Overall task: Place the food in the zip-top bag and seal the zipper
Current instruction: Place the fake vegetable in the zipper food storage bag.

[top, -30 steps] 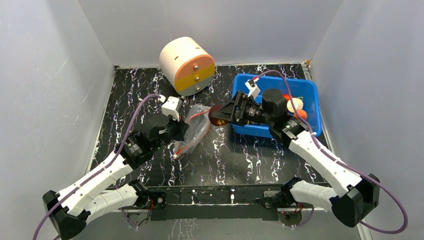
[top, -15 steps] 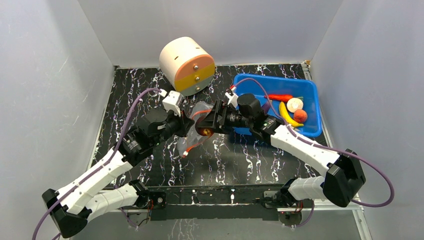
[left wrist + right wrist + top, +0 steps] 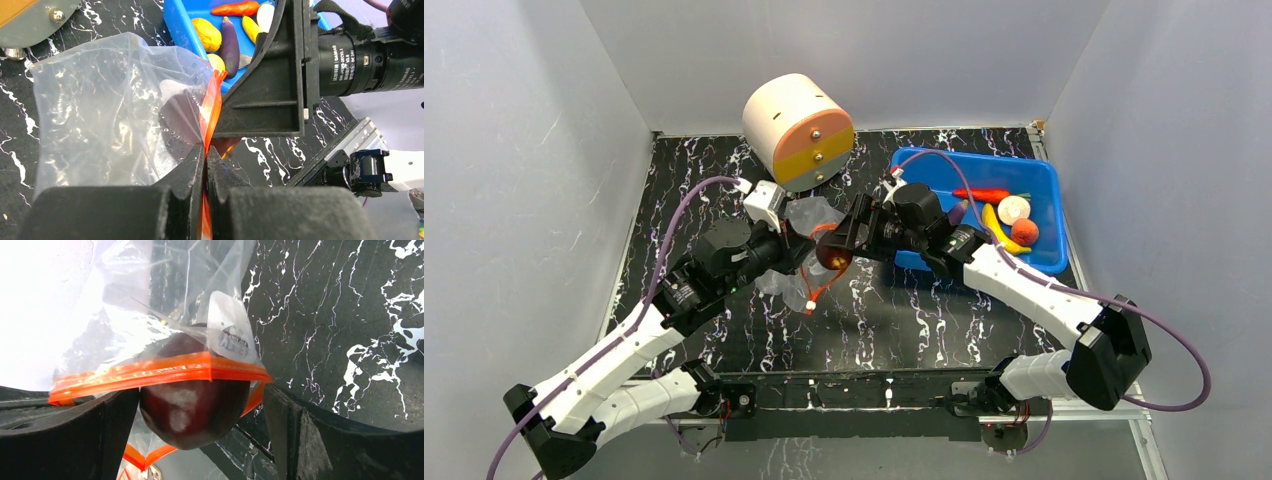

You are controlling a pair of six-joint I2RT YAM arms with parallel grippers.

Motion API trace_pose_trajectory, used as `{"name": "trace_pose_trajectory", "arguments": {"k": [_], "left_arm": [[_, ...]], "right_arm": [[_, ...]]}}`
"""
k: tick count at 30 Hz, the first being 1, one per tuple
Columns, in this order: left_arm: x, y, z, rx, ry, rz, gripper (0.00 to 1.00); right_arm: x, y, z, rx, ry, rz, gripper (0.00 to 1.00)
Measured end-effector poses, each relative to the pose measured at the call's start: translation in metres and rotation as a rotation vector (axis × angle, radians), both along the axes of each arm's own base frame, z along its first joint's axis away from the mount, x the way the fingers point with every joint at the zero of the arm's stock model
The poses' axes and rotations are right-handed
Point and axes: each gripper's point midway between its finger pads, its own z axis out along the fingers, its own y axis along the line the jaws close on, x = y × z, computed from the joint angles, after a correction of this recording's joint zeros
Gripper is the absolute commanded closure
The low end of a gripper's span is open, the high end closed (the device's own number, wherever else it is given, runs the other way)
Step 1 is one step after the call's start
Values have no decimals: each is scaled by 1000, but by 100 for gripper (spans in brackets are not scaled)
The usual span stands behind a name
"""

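Observation:
The zip-top bag [image 3: 796, 262] is a clear crinkly pouch at mid table. My left gripper [image 3: 206, 150] is shut on the zipper [image 3: 211, 115], the red-orange strip, and holds the mouth up. My right gripper [image 3: 200, 425] is at the mouth with a dark red round food piece [image 3: 195, 405] between its fingers, partly under the zipper [image 3: 150, 371]. A gap shows between the piece and the right-hand finger, so the jaws stand open. In the top view the piece [image 3: 832, 257] sits at the bag's mouth between both grippers. A carrot [image 3: 981, 195], banana [image 3: 996, 230] and eggplant [image 3: 957, 213] lie in the bin.
The blue bin [image 3: 1036, 172] stands at the back right, with white [image 3: 1014, 208] and red [image 3: 1024, 231] round pieces too. A cream-and-orange cylinder [image 3: 799, 130] lies at the back, just behind the bag. Grey walls close in three sides.
My right gripper has lowered the dark red piece and moved it slightly left at the bag's mouth. My left gripper has raised and turned the bag's mouth toward it.

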Motion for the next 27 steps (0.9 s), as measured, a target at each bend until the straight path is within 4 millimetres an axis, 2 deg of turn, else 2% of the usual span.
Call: {"name": "trace_pose_trajectory", "arguments": {"k": [5,10,17,23,27], "left_arm": [[1,0,-1,-1,4,4,100],[3,-1,-6,2,12,16,100],[6,2,-15,9,30,48,100],[10,5,-17,18,27,72,100],[13,6,-21,37,28,88,100]], "right_arm": [[4,2,9,17,-3,-15,2],[4,3,10,24,2,-19,8],[2,1,14,25,-6,-15,31],[-7,-12,18,14,-40,-23,54],[-12,-17,15,1,-35,-19,75]]}}
